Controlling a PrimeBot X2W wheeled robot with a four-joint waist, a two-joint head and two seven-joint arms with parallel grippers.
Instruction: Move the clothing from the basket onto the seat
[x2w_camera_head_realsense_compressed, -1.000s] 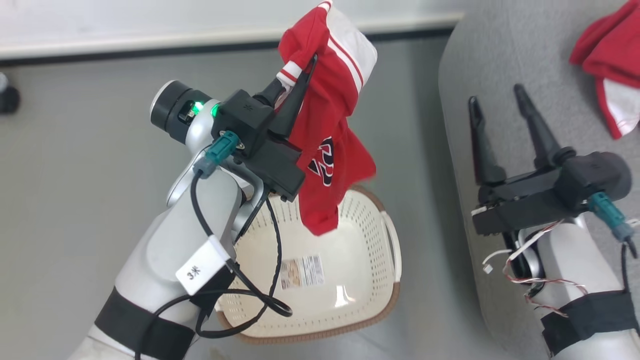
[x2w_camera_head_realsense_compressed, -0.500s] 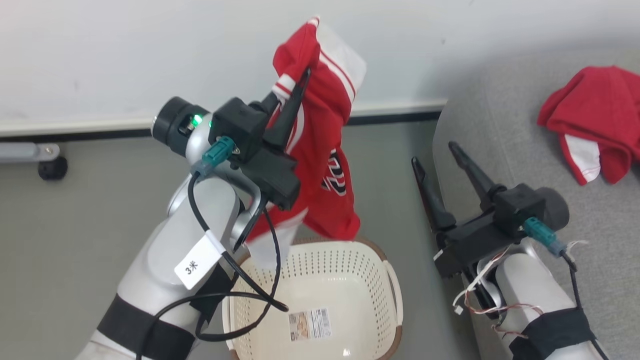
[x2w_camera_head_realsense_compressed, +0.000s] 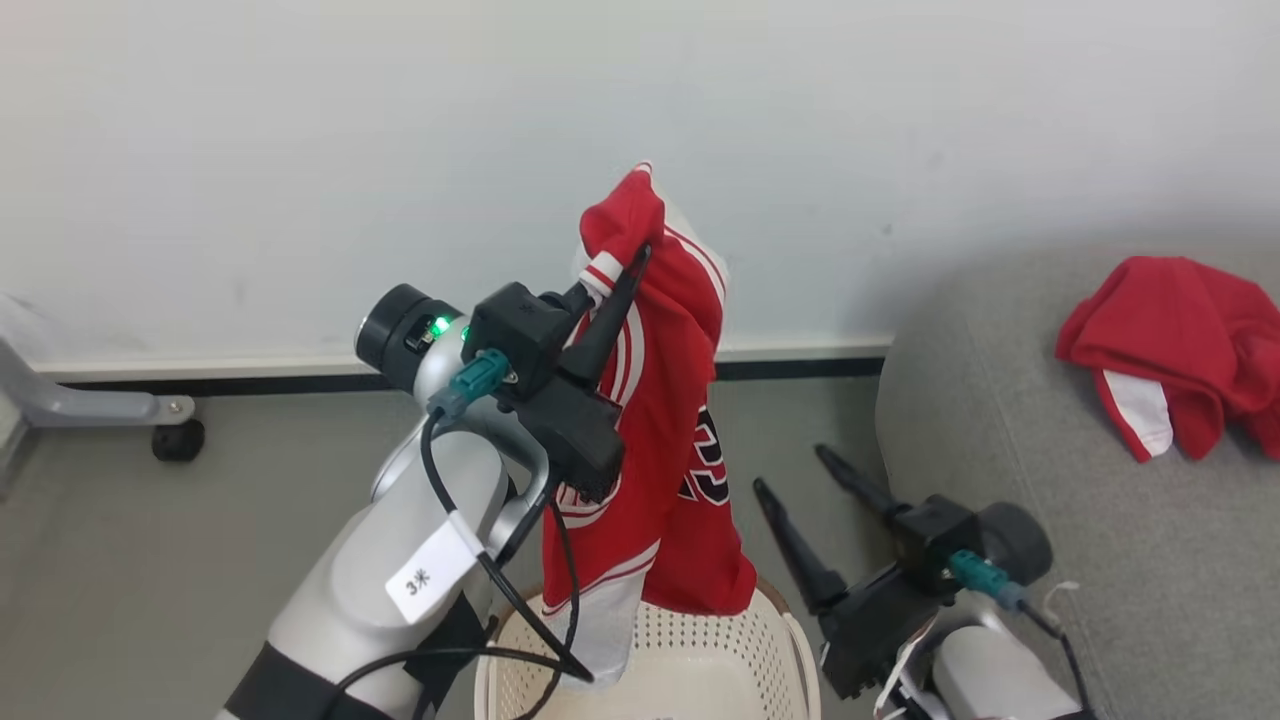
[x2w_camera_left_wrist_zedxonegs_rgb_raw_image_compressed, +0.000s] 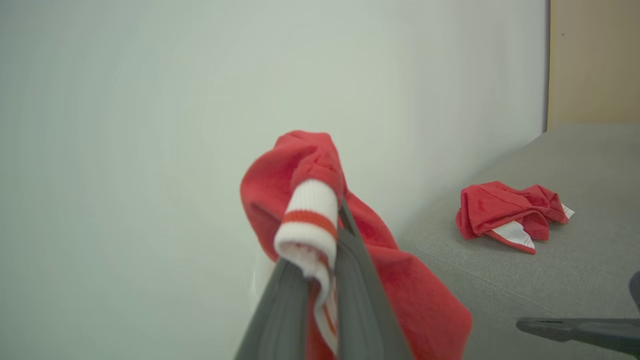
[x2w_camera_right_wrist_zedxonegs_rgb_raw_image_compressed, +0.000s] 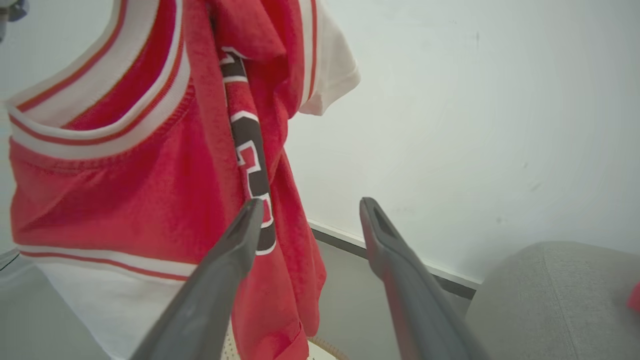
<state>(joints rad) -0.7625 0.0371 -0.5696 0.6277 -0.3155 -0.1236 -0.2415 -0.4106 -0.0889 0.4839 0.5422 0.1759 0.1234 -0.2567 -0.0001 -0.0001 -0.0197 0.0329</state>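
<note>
My left gripper is shut on a red and white jersey, pinching its striped trim high in the air. The jersey hangs down over the cream-white basket, whose top part shows at the bottom of the head view. To the right of the hanging cloth, my right gripper stands open with nothing between its fingers. The grey seat lies at the right, and a second red and white garment is crumpled on it.
A white wall with a dark baseboard stands close behind. A grey metal leg with a black caster sits at the left on the grey floor.
The camera has tilted up, so the basket has slid to the bottom edge and more wall shows. The left gripper still holds the jersey, which now hangs more fully unfolded. The right gripper stays open.
</note>
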